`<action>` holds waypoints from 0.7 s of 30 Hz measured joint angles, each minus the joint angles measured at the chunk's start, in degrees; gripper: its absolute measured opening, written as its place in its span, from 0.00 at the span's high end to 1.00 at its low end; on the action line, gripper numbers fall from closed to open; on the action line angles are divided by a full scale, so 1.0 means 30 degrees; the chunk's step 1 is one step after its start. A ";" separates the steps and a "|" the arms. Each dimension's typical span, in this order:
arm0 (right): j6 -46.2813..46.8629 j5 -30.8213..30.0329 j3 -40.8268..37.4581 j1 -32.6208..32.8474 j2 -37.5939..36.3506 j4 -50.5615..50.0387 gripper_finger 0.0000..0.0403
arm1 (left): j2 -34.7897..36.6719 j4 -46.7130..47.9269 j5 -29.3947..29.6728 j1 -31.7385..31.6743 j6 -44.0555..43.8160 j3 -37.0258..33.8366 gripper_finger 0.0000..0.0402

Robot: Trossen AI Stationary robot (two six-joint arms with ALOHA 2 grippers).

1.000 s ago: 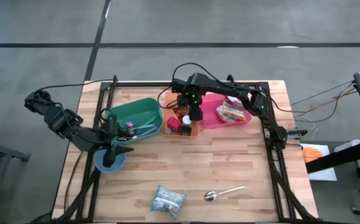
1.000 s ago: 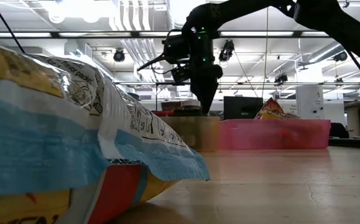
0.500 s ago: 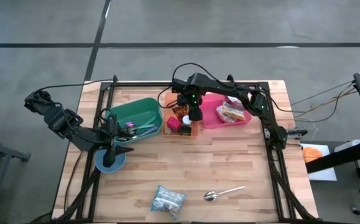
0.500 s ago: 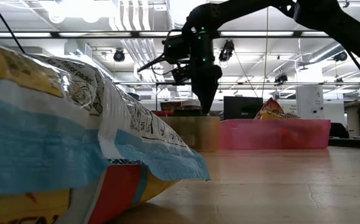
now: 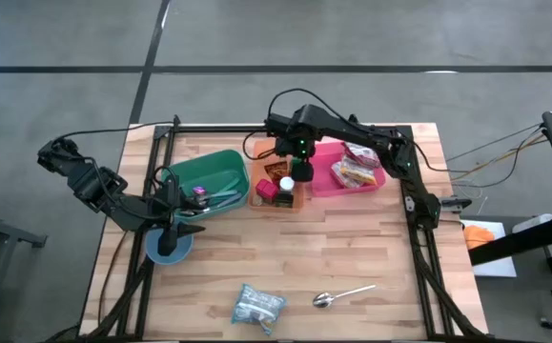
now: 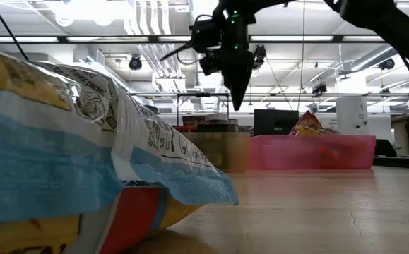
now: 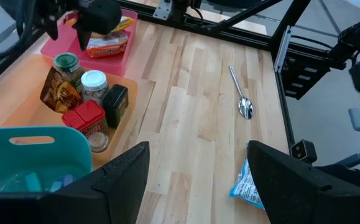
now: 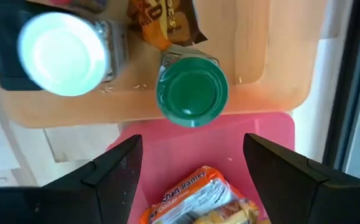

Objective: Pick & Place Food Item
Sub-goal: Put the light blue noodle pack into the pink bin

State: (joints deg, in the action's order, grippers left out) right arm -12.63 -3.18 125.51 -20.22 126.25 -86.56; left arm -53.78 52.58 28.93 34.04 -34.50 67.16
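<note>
So the right claw (image 5: pixel 298 171) is hanging over the orange tray (image 5: pixel 291 201), fingers apart and nothing in them. From above you mostly get the arm covering the tray's back end. The right wrist view fills that in: straight under the claw there's a green-lidded jar (image 8: pixel 191 95), a white-lidded jar (image 8: pixel 63 55) next to it, and a brown snack packet (image 8: pixel 167 25) touching the green lid's side. It also shows a noodle pack (image 8: pixel 199 198) in the pink tray (image 8: pixel 167 149), just beside the orange one.

The left wrist view gives the same tray from the other side, and there you can make out a red-lidded jar (image 7: pixel 91 124) and a black box (image 7: pixel 114 104) at the tray's near edge. The low view is half blocked by a chip bag (image 6: pixel 84 148) right at the lens, the same bag lying well away from the orange tray at the table's (image 5: pixel 371 248) front edge, with a spoon (image 5: pixel 343 294) beside it.

Left claw (image 5: pixel 173 232) sits open over a blue bowl (image 5: pixel 168 247), next to the green bin (image 5: pixel 209 176).

Compared to a second ago, the right claw has lifted: in the low view its tip was down at the tray's rim, now it's clearly above it. Everything in the tray looks unmoved.
</note>
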 joint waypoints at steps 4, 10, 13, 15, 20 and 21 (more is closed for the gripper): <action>0.0487 -0.0007 0.0007 0.0432 -0.0674 0.0014 0.31 | 0.0000 0.0001 0.0000 0.0000 -0.0007 0.0000 0.33; 0.1126 -0.0815 0.0000 0.1936 -0.1509 -0.0251 0.31 | 0.0000 0.0007 0.0000 0.0000 0.0001 0.0001 0.33; 0.1553 -0.1069 0.0000 0.3207 -0.1933 -0.0277 0.31 | 0.0000 0.0015 0.0000 0.0000 0.0007 0.0000 0.33; 0.1977 -0.1085 0.0000 0.4200 -0.2092 -0.0292 0.31 | 0.0000 0.0017 0.0000 0.0000 0.0015 0.0003 0.33; 0.3534 -0.1798 -0.0025 0.6984 -0.2300 -0.0161 0.31 | 0.0000 0.0015 0.0002 0.0000 0.0015 0.0003 0.33; 0.3856 -0.2055 -0.0070 0.7572 -0.2300 -0.0093 0.31 | 0.0000 0.0015 0.0000 0.0000 0.0015 0.0004 0.33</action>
State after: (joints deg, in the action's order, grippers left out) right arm -1.06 -9.35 125.30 2.50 119.35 -86.84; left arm -53.78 52.62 28.93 34.04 -34.46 67.17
